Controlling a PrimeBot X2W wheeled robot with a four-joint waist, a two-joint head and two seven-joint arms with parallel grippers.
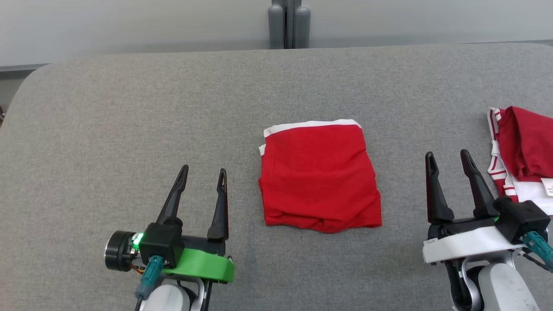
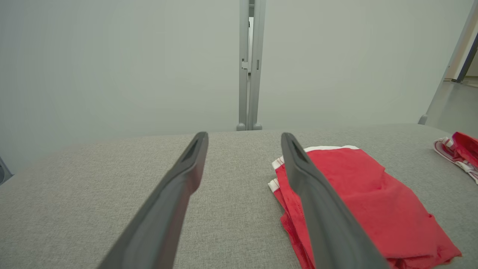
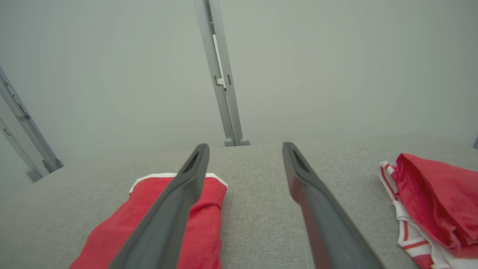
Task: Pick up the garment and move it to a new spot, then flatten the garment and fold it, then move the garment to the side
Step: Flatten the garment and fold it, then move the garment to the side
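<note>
The garment [image 1: 319,177] is red with white trim and lies folded into a neat rectangle in the middle of the grey surface. In the left wrist view the garment [image 2: 358,201] lies to the right of my fingers; in the right wrist view the garment [image 3: 168,224] lies to the left, partly behind one finger. My left gripper [image 1: 203,172] stands open at the lower left, apart from the cloth. My right gripper [image 1: 449,157] stands open at the lower right, with nothing between its fingers.
A second red and white garment [image 1: 522,155] lies crumpled at the right edge of the grey padded table [image 1: 129,121], close to my right gripper; it shows too as a bundle [image 3: 429,209]. A grey post [image 1: 288,23] stands behind the table's far edge.
</note>
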